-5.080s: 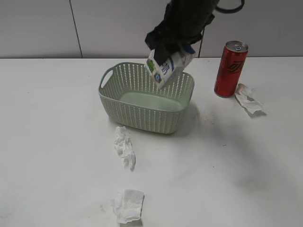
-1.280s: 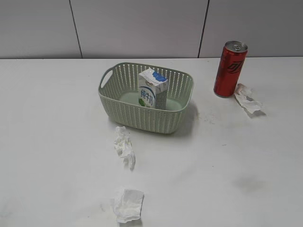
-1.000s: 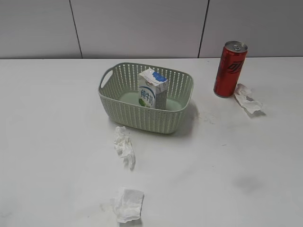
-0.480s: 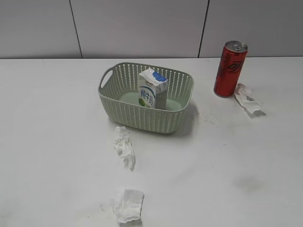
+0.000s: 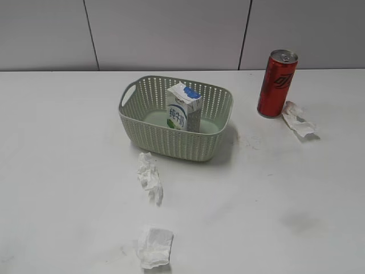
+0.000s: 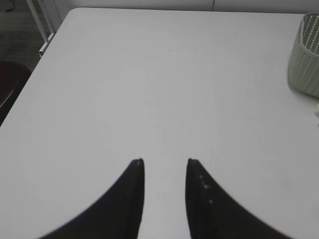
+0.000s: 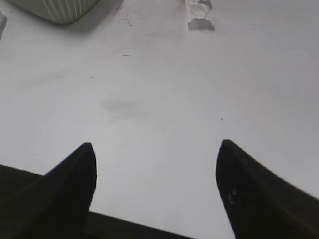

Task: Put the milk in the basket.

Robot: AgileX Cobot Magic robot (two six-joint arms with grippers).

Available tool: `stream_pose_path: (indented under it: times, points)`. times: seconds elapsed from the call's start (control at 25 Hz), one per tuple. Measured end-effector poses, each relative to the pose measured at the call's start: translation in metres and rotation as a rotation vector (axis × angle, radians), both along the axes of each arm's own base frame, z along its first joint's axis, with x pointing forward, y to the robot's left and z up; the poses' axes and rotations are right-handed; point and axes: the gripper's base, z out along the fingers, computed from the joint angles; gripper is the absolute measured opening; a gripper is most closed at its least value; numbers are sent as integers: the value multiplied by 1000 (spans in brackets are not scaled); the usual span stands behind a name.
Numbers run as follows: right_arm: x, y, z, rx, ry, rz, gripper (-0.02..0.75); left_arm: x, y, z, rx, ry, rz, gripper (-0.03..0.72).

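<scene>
The milk [image 5: 183, 108], a small white carton with a blue top corner and blue characters, stands upright inside the pale green basket [image 5: 165, 138] in the exterior view. No arm shows in that view. My left gripper [image 6: 164, 162] is open and empty over bare white table; a corner of the basket [image 6: 305, 59] shows at the right edge of the left wrist view. My right gripper [image 7: 155, 145] is wide open and empty near the table's front edge; the basket's base [image 7: 55, 9] shows at the top left of the right wrist view.
A tall red can [image 5: 277, 83] stands right of the basket with a crumpled tissue [image 5: 298, 119] beside it, also in the right wrist view [image 7: 198, 7]. Two more tissues [image 5: 150, 178] [image 5: 154, 246] lie in front of the basket. A dark smudge [image 7: 121, 108] marks the table.
About five seconds ago an arm held the milk tilted above the basket. Since then the milk stands in the basket and the arm has left the exterior view. Nothing moved in the last second.
</scene>
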Motion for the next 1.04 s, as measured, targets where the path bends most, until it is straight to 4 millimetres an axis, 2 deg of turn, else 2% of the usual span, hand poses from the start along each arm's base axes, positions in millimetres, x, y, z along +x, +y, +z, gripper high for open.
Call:
stream_pose_path:
  times: [0.4,0.76,1.04]
  points:
    - [-1,-2,0,3,-11,-49,592,0,0,0,0,0,0,227]
    - [-22,-8,4,32,-172,-197,591,0,0,0,0,0,0,228]
    - [-23,-8,4,43,-181,-203,590,0,0,0,0,0,0,233]
